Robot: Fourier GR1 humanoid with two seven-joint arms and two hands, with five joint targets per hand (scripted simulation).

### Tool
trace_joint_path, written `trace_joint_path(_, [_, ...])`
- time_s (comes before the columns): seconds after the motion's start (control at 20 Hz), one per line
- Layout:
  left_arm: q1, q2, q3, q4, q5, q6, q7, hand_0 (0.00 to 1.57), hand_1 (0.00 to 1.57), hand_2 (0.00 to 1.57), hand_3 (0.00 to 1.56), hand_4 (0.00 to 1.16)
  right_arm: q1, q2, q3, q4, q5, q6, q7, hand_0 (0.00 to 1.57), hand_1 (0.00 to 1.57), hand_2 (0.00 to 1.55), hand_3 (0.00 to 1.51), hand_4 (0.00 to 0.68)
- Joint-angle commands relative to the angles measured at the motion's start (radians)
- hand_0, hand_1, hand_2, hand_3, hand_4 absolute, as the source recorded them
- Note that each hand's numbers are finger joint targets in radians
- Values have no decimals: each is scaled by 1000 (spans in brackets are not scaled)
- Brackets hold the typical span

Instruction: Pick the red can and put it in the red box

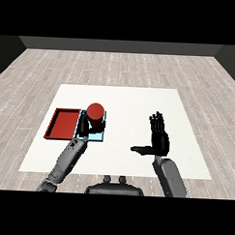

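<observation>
From my remote station, the white table reads as a smooth matt sheet, ringed by pale wood-look floor planks with visible grain. At nine o'clock, the red tray and light blue tray look like flat, unglossy plastic; the red can shows a plain matt top. I see both hands, left hand and right hand, as dull black, on satin grey forearms

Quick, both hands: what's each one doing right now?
Left hand: shut on the red can, over the light blue tray.
Right hand: open, holding nothing.
</observation>
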Motion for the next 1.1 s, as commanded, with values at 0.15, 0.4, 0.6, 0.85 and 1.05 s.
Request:
trace_joint_path(0.15, [44,237,136,-30,-16,-46,82,1571,1571,1571,1491,1112,150,-74,-107,-89,-66,44,4,0,0,0,0,0])
trace_joint_path(0.4, [-20,325,174,204,-74,-85,129,1571,1571,1536,1468,1122,133,-43,-126,8,-82,64,-25,0,0,0,0,0])
trace_joint_path(0.6, [-64,373,181,389,-118,-84,214,1571,1571,1562,1505,1081,117,-43,-152,74,-86,80,-46,0,0,0,0,0])
trace_joint_path(0.85, [-134,410,187,700,-154,-157,242,1571,1571,1524,1430,1022,77,-28,-139,141,-62,84,-64,0,0,0,0,0])
trace_joint_path(1.05, [-185,390,152,910,-224,-154,268,940,940,849,673,891,53,-9,-144,194,-59,96,-101,0,0,0,0,0])
